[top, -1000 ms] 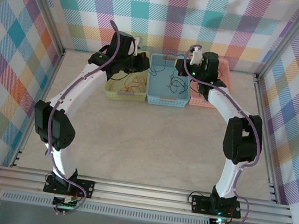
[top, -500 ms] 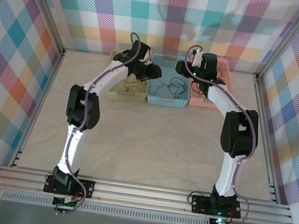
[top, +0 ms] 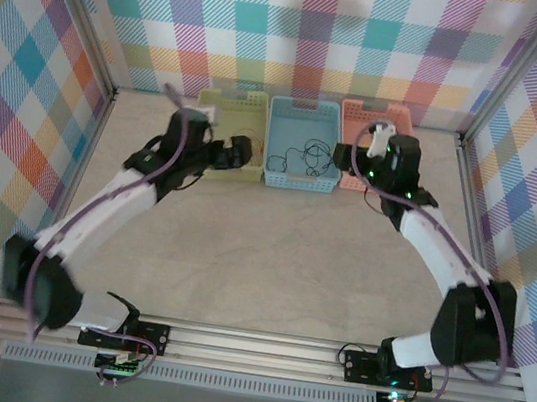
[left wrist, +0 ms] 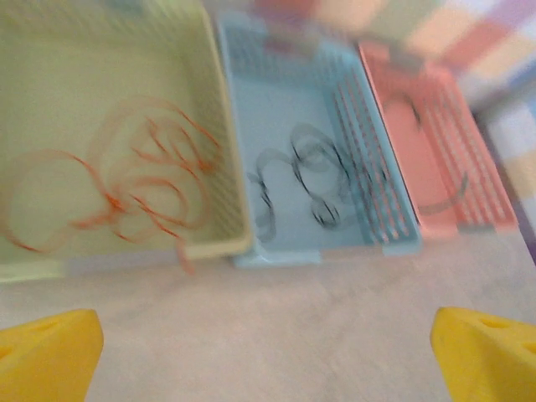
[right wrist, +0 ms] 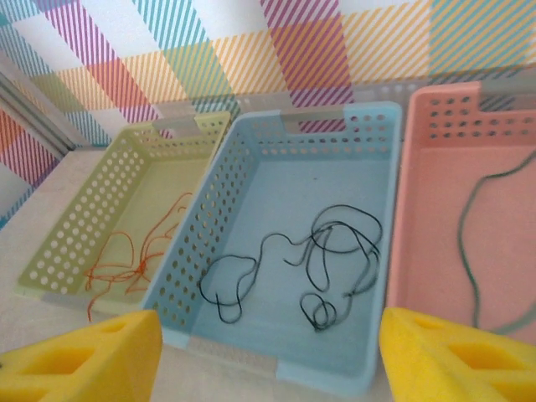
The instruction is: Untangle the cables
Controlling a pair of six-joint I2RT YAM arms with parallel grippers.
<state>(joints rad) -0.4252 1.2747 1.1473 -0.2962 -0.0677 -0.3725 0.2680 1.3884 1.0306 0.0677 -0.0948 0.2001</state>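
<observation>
Orange cable (right wrist: 138, 270) in yellow basket (right wrist: 84, 218), black cable (right wrist: 293, 260) in blue basket (right wrist: 201, 222), green cable (right wrist: 463, 243) in pink basket (right wrist: 469, 117): looks done. Left gripper (left wrist: 268, 356), right gripper (right wrist: 268, 356) open, empty. Next: retreat clear.

Orange cable (right wrist: 138, 266); black cable (right wrist: 335, 228); green cable (right wrist: 461, 239); all apart

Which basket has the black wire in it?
The blue basket in the middle holds the black cable. The yellow-green basket holds an orange cable, the pink basket a green cable.
</observation>
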